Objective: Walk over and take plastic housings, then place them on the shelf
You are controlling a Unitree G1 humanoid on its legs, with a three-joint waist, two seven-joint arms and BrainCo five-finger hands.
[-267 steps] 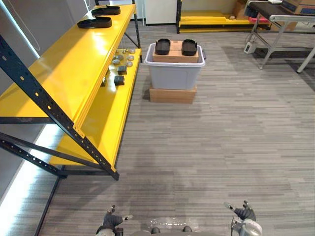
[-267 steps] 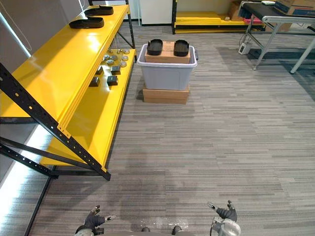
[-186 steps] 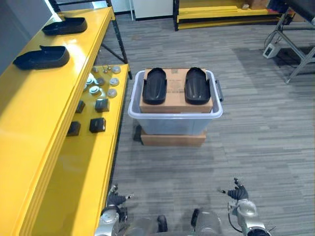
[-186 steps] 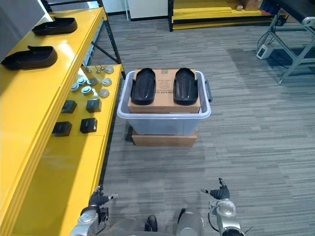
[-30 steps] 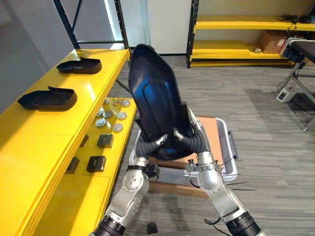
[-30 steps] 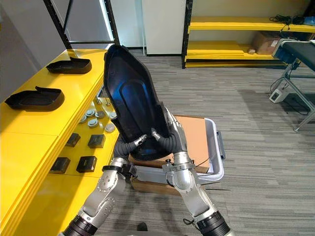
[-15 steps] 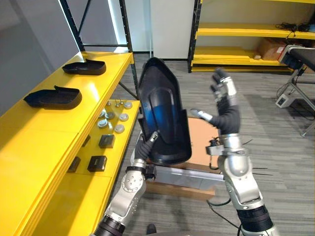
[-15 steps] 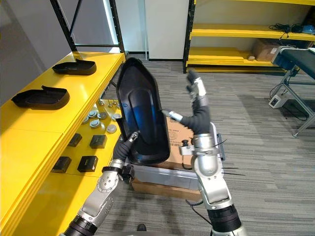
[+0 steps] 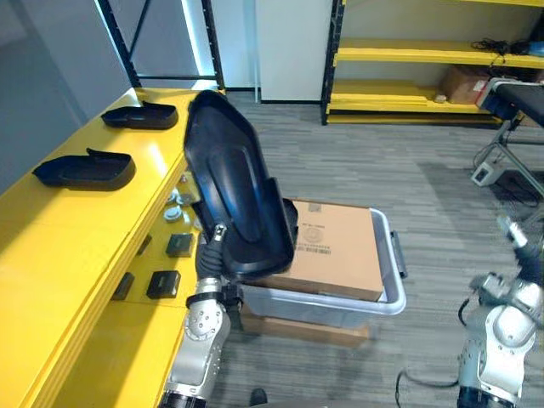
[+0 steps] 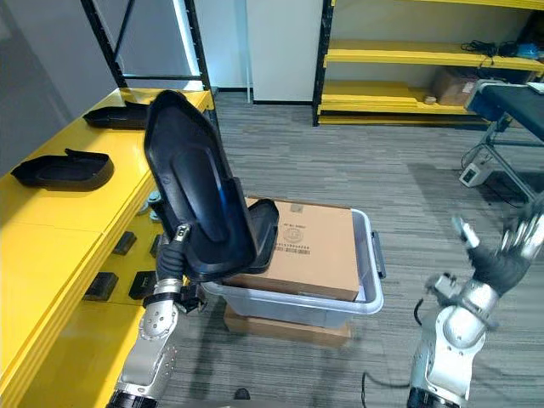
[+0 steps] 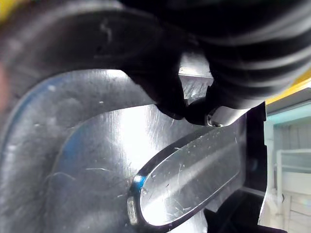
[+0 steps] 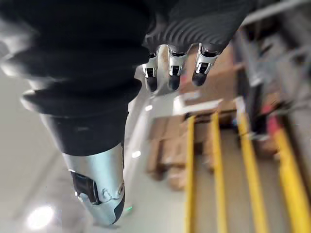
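Shelving [image 9: 68, 229] in yellow ran along the left, with open carpet [image 9: 425, 170] to the right. Above the grey tote's [image 9: 357, 305] near-left corner, a black plastic housing [image 9: 234, 195] stood upright, seemingly pinched by the left hand [image 9: 214, 252]. The right hand [image 10: 501, 255] hung spread and empty.

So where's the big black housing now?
Left eye view: the black housing, held up by the left hand, is between the yellow shelf and the cardboard box.
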